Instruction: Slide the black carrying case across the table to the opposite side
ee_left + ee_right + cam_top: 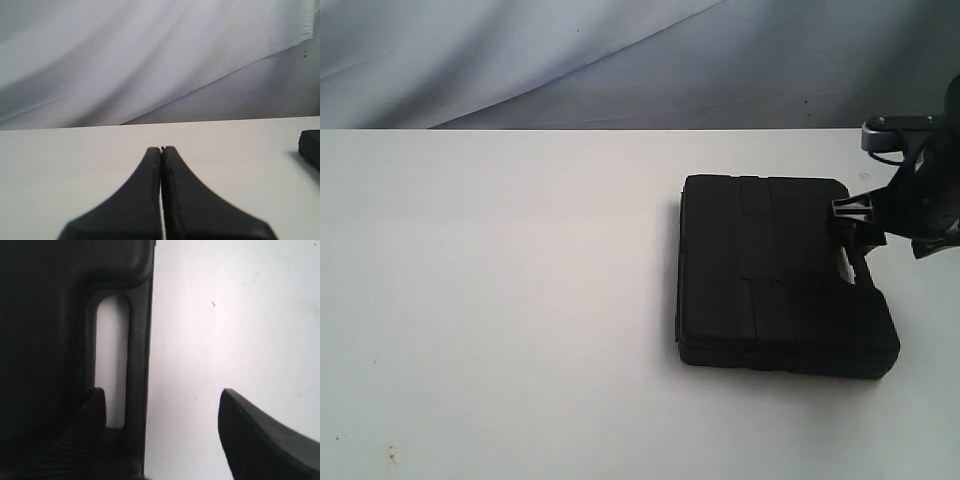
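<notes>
1. Black case point(785, 275) lying flat on the white table point(500, 300), over on the right half of the exterior view and closer to the far edge than the near one. Handle point(858, 272) end pointing right.
2. Right gripper point(857, 245) down at that handle end, partly open and not clamped on anything.
3. Up close from the right wrist view: one finger point(85, 435) sitting on the case point(50, 315) right at the end of the handle slot, the other finger point(260, 440) out over plain table point(240, 315), apart from the case edge. Handle bar point(137, 355) in between the two (can't tell whether either finger actually presses against it).
4. Left gripper point(161, 150) pinched fully closed, tips touching, nothing caught between them. Hanging over plain table point(75, 165), well apart from the case, with just a corner of it point(311, 145) peeking in at the edge of the left wrist view.
5. Wrinkled grey-white cloth point(620, 60) hanging behind the table. Couple of tiny specks point(390, 457) on the tabletop near the front-left corner, nothing else worth noting.
</notes>
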### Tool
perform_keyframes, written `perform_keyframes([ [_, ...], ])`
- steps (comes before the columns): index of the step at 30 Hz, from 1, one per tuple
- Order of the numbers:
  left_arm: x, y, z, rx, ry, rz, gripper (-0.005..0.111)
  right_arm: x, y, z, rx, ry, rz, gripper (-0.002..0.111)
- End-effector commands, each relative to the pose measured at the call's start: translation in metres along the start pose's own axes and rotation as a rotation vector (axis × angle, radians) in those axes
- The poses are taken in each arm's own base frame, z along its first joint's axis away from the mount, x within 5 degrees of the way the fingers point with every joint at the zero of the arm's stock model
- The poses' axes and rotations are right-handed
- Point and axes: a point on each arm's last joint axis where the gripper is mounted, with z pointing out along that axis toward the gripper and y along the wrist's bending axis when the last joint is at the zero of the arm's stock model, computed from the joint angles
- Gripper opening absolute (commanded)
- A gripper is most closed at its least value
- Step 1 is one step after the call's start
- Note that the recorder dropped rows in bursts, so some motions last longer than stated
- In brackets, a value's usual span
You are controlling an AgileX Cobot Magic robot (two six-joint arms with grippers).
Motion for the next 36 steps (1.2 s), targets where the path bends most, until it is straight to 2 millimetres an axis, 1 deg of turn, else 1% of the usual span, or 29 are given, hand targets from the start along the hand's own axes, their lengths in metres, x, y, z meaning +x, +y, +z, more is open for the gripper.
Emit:
perform_keyframes([
  [1,0.001,0.0,0.0,-0.003,0.002,-0.001,0.0,0.003,-0.002,-0.032,-0.004,-0.034,0.005,0.06],
  [4,0.001,0.0,0.0,-0.003,0.002,-0.001,0.0,0.007,-0.005,-0.055,-0.005,-0.064,0.01,0.06],
  [9,0.001,0.0,0.0,-0.003,0.002,-0.001,0.0,0.017,-0.008,-0.099,-0.03,-0.132,0.016,0.058],
  [12,0.001,0.0,0.0,-0.003,0.002,-0.001,0.0,0.026,-0.008,-0.129,-0.079,-0.194,0.013,0.053],
  [16,0.001,0.0,0.0,-0.003,0.002,-0.001,0.0,0.039,-0.007,-0.163,-0.141,-0.267,0.005,0.041],
  [19,0.001,0.0,0.0,-0.003,0.002,-0.001,0.0,0.052,-0.007,-0.183,-0.177,-0.296,-0.013,0.036],
  [21,0.001,0.0,0.0,-0.003,0.002,-0.001,0.0,0.061,-0.008,-0.197,-0.194,-0.319,-0.025,0.035],
  [26,0.001,0.0,0.0,-0.003,0.002,-0.001,0.0,0.083,-0.011,-0.226,-0.219,-0.388,-0.042,0.032],
  [31,0.001,0.0,0.0,-0.003,0.002,-0.001,0.0,0.109,-0.015,-0.256,-0.25,-0.495,-0.062,0.028],
  [34,0.001,0.0,0.0,-0.003,0.002,-0.001,0.0,0.126,-0.017,-0.261,-0.254,-0.536,-0.061,0.025],
  [36,0.001,0.0,0.0,-0.003,0.002,-0.001,0.0,0.136,-0.019,-0.26,-0.256,-0.562,-0.058,0.024],
])
